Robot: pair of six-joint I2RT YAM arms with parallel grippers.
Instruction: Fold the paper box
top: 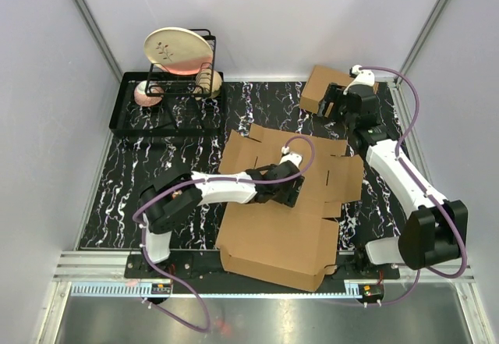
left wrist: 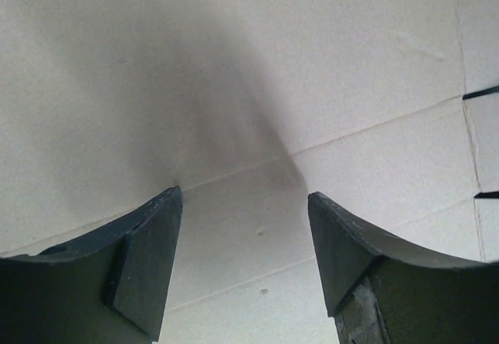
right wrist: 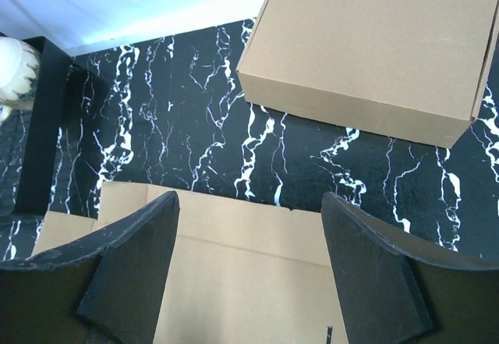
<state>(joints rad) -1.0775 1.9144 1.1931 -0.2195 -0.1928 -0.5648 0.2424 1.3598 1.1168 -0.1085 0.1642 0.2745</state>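
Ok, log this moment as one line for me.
paper box: mostly flat, unfolded | left fingers: open over its middle crease | right fingers: open, empty | made-up box: far right

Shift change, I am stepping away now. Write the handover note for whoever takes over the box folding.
Left gripper: open and empty, low over the middle of the paper box.
Right gripper: open and empty, above the sheet's far edge, short of the made-up box.
Paper box: a flat sheet on the table, centre-right.
Done: no fold shows yet.
Left: probably all of it: raise the walls, tuck the flaps, close the lid.
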